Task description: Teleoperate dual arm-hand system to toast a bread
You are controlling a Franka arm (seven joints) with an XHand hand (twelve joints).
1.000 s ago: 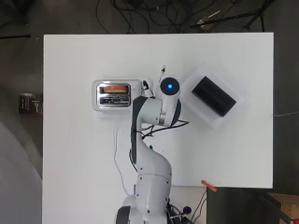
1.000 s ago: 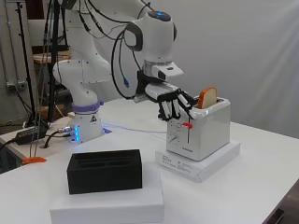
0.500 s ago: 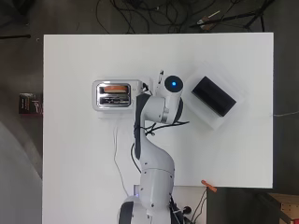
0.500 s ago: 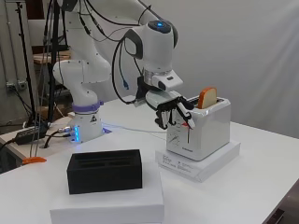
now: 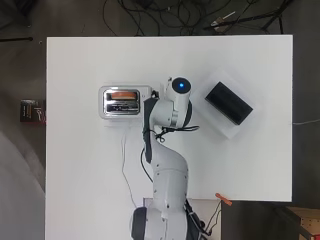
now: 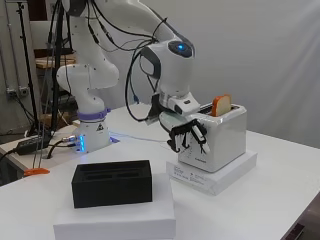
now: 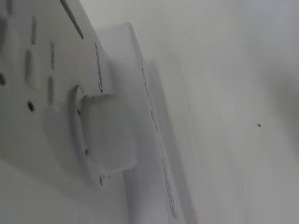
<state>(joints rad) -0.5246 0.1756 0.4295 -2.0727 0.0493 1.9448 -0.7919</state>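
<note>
Lowered since earlier: hand, fingers curled and empty, at lever end of toaster. Bread protrudes from slot. Toaster sits on white base.

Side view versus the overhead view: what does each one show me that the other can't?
Only the side view shows the robot hand, fingers curled at the toaster's front face, and how the bread slice sticks up out of its slot. Only the overhead view shows both toaster slots from above, one holding the bread and the other empty, and the whole white table. Both show the toaster on its white base and the black box on a white block.
</note>
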